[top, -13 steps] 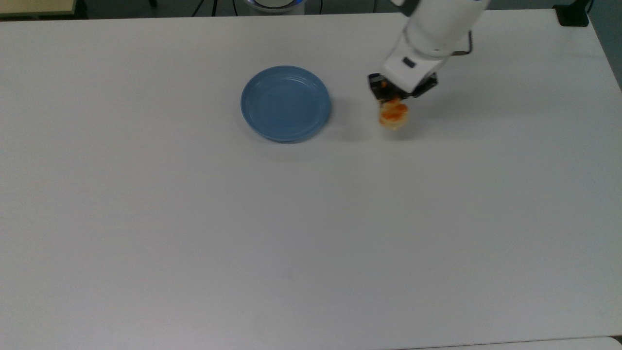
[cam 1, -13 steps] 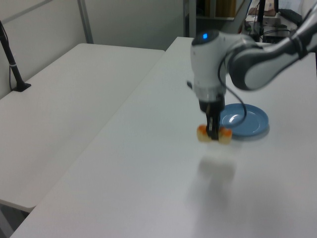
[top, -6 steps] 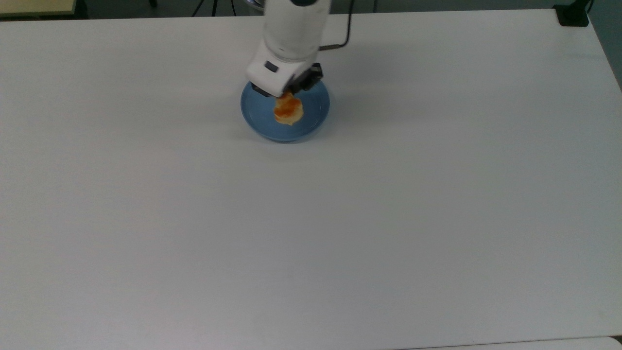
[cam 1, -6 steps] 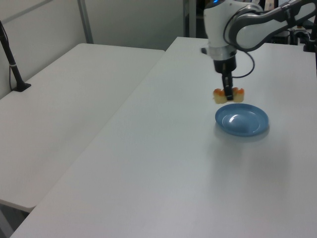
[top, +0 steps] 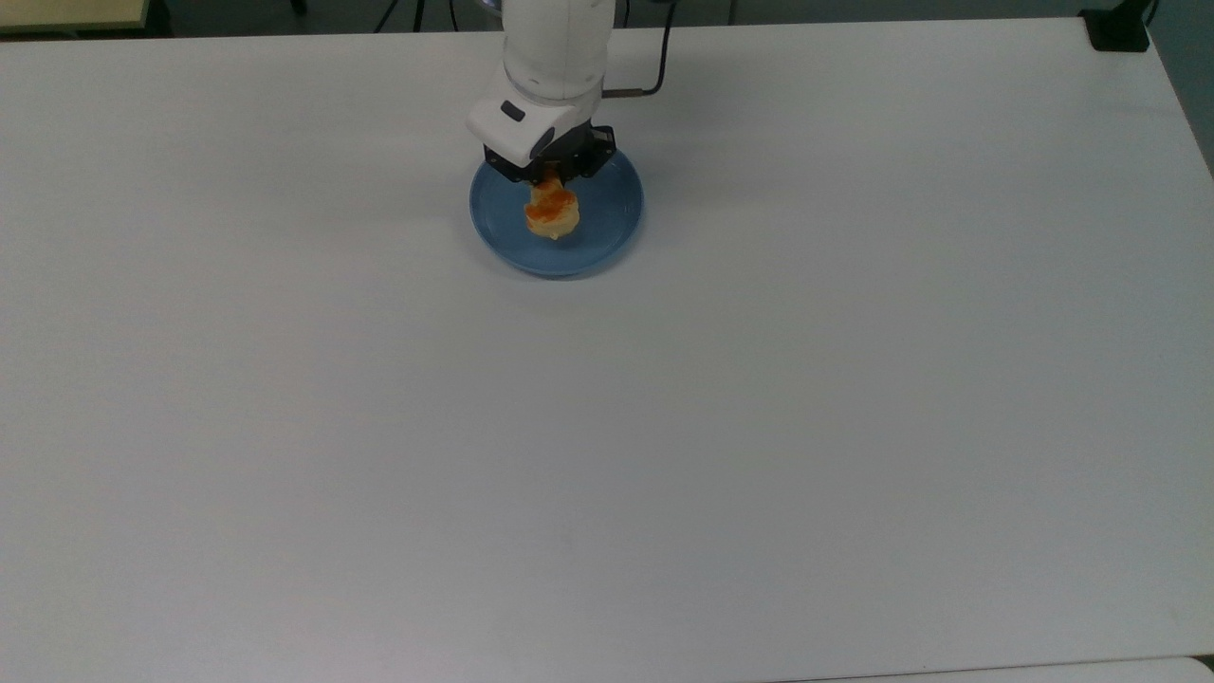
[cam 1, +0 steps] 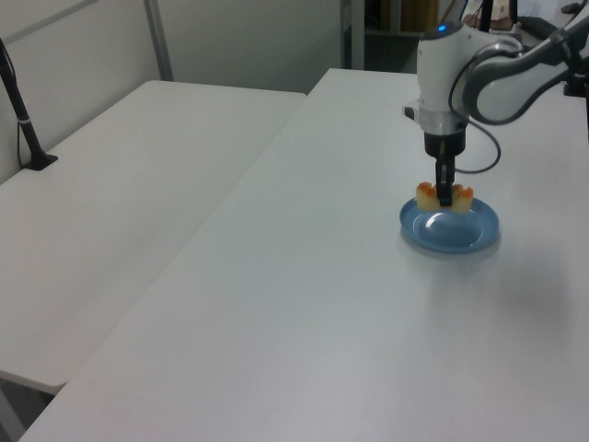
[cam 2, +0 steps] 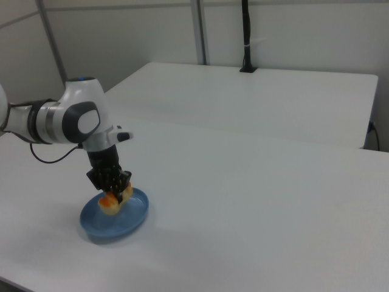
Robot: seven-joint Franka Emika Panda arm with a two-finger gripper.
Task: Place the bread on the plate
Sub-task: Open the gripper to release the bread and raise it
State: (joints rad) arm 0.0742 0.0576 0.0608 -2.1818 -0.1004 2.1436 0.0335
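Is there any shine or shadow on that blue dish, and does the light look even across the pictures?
In the left view, the plate carries a pale curved glare patch just below the bread. In the right view, a soft dark shadow hugs the plate's near rim on the table. In the top view, lighting is flat and even, with a faint shadow beside the gripper.

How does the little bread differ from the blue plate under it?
The bread is pale yellow with orange-brown patches; the plate is plain blue. The bread is oblong and chunky, the plate round and shallow. The bread is much smaller than the plate. The gripper clamps the bread, while the plate lies free on the table.
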